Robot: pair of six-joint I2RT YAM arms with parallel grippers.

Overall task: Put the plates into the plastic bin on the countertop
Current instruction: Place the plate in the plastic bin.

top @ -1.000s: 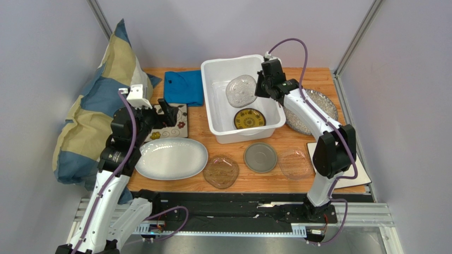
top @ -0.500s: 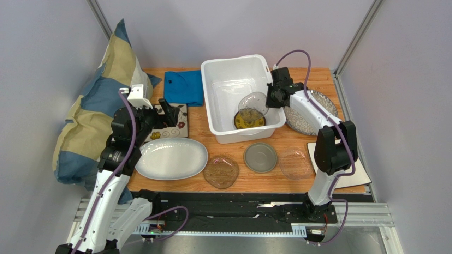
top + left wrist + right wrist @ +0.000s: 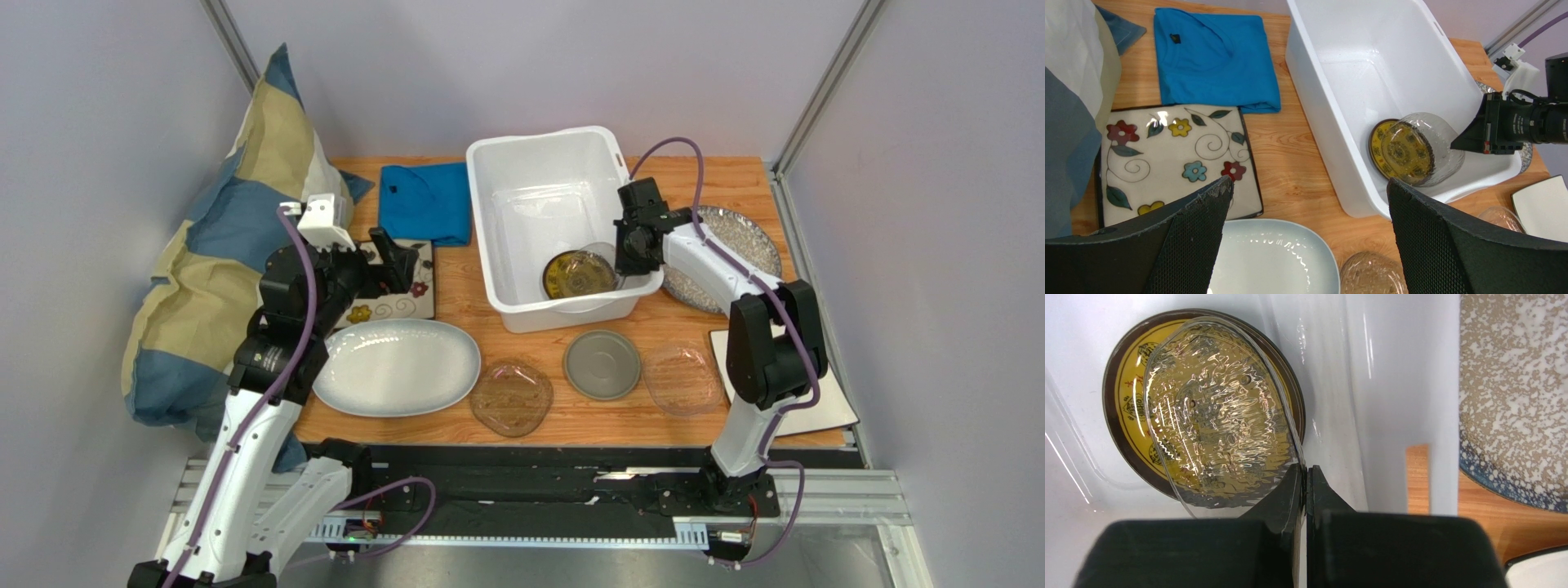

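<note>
Right pincer [image 3: 1307, 471]: fingers pressed together on the rim of a small clear glass plate [image 3: 1220, 416], low inside the white plastic bin [image 3: 515, 184].
Held plate: tilted, lying over a yellow-and-black round plate [image 3: 1128, 410] that sits on the bin's floor near its front wall; whether the two touch cannot be told.
Left pincer [image 3: 1309, 196]: fingers wide apart and holding nothing, hanging above the floral square plate [image 3: 1168, 153].
Bin: stands on the table [image 3: 454, 294], toward the back and about the middle.
Left side of table: the floral square plate, with the white oval platter [image 3: 395, 365] just in front of it.
Front row: amber glass plate [image 3: 510, 397], grey round plate [image 3: 602, 364] and another clear glass plate [image 3: 683, 379], side by side in front of the bin.
Right side of table: grey-speckled round plate [image 3: 736, 233] just beside the bin's right wall; white square plate [image 3: 816, 404] at the near right corner, partly hidden by the right arm.
Other things: folded blue cloth [image 3: 424, 202] left of the bin; blue-and-cream pillow [image 3: 221, 245] against the left wall.
</note>
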